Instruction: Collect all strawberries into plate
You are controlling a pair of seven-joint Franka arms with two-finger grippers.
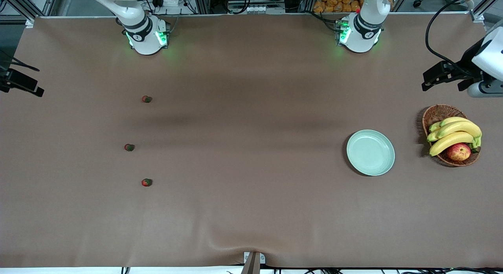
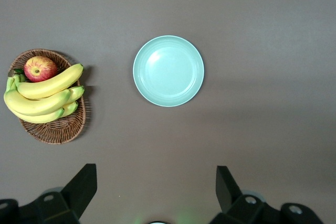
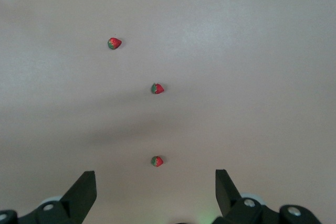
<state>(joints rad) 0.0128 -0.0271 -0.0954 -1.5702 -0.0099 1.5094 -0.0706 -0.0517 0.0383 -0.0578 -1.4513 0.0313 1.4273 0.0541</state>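
Here the plate (image 1: 370,152) sits bare toward the left arm's end of the table, with nothing in it. Just beside it, a wicker basket (image 1: 437,113) holds bananas (image 1: 456,134) and an apple (image 1: 459,151). The left gripper (image 2: 156,192) hangs high over the table near the plate, fingers spread wide, holding nothing. The right gripper (image 3: 155,192) hangs above the three strawberries (image 3: 157,161), also spread wide with nothing in it. The berries lie well apart on the cloth at the right arm's end.
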